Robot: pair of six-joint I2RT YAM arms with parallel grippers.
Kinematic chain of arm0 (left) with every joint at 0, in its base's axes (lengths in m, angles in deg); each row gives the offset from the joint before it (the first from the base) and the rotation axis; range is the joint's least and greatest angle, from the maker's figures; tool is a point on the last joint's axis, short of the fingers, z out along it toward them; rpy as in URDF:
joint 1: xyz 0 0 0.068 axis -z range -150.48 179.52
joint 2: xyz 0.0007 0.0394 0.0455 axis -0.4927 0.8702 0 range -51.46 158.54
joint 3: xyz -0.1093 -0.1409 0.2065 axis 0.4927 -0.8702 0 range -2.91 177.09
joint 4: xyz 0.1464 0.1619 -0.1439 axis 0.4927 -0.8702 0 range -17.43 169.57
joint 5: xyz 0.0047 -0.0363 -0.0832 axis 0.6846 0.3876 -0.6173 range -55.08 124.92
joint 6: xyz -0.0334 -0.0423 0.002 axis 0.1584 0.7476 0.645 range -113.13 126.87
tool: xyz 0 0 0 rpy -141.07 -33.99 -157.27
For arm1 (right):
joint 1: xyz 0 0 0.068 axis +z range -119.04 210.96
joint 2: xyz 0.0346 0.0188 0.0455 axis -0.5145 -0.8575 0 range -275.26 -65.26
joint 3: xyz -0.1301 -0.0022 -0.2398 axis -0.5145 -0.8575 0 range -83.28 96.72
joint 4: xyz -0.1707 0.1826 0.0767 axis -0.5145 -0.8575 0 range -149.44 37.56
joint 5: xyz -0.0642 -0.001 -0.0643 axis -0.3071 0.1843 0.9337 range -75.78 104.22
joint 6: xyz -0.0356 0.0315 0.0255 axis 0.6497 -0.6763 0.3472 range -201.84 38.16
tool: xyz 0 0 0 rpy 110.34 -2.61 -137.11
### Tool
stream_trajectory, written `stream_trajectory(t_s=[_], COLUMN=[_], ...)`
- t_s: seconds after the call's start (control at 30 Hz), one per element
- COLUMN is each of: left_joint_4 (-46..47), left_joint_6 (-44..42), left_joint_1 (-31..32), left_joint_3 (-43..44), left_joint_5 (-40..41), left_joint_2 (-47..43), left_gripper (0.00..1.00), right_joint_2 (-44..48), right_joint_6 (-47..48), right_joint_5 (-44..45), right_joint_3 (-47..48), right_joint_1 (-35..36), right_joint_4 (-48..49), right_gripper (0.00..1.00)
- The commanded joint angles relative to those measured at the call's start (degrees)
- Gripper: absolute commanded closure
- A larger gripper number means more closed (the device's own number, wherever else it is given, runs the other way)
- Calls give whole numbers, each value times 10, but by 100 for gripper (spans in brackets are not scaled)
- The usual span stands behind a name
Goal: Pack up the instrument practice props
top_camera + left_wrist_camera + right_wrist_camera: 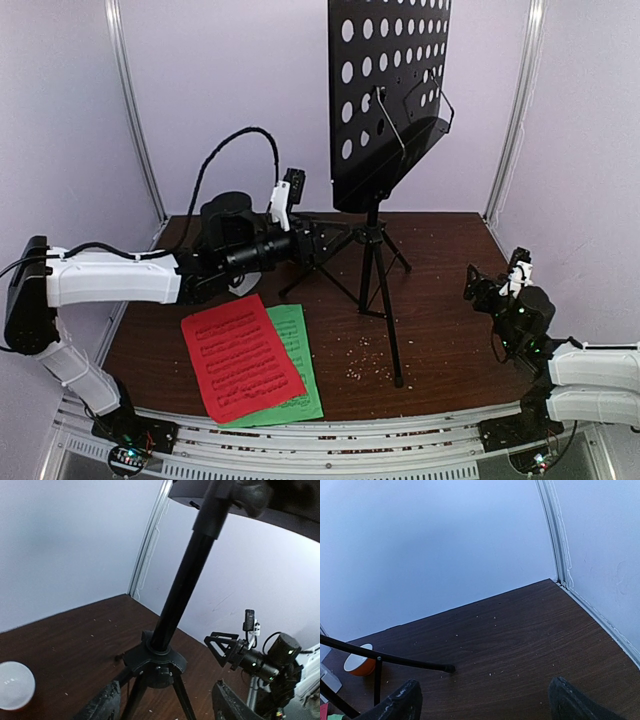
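- From above, the left gripper (312, 240) is level with the tripod hub of the music stand (385, 100). This view does not show how far its fingers are parted. The right gripper (480, 283) hangs well apart near the right edge, jaws spread and empty.
- The stand's flat black desk is punched with round holes, and its thin legs splay over the dark wood-grain table (440, 330).
- A red page (240, 360) lies across a green page (300, 345) at the near edge, both matte paper, with bare board to their right.
- In the left wrist view, the left gripper (167, 692) is open. Its rough black fingers (102, 707) flank the stand's (182, 585) smooth round pole and hub and touch neither.
- A glossy white bowl (15, 685) sits at the left, and the right gripper (222, 647) shows beyond.
- In the right wrist view, the right gripper (482, 697) is wide open over bare, speckled wood and grips nothing.
- A stand leg (395, 659) ends just ahead, and the white-and-orange bowl (359, 664) sits behind it near the pale wall.
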Motion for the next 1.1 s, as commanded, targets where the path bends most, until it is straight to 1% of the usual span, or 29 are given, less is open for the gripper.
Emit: stream_trajectory(t_s=[0.0,0.07,0.13,0.17,0.27,0.37,0.43,0.6,0.77,0.83,1.0,1.07], left_joint_4=[-39,-60,-77,-86,-74,-57,-48,-26,-22,-11,16,13], left_joint_6=[-181,-247,-282,-292,-326,-366,-386,-395,-403,-402,-412,-417], left_joint_1=[22,32,35,37,48,61,66,70,72,74,75,75], left_joint_3=[28,41,50,56,50,50,52,56,69,68,68,76], left_joint_5=[30,35,42,45,66,88,114,193,187,187,185,182], left_joint_2=[-5,5,20,26,37,46,53,66,80,80,90,97], left_gripper=[35,40,46,46,43,36,34,32,32,31,31,34], right_joint_2=[8,8,9,9,16,21,23,18,9,6,9,11], right_joint_6=[-4,-2,0,1,3,2,2,-1,-6,-7,-10,-13], right_joint_5=[1,3,3,3,2,2,0,-1,-8,-11,-13,-16], right_joint_3=[2,-1,-1,-2,-2,-3,-3,-1,0,1,1,-1], right_joint_1=[-1,-2,-1,-1,-1,-1,-2,-1,-1,-2,-2,-2], right_joint_4=[20,25,26,27,24,22,21,22,26,28,26,26], right_gripper=[11,11,10,10,10,10,10,10,11,16,20,25])
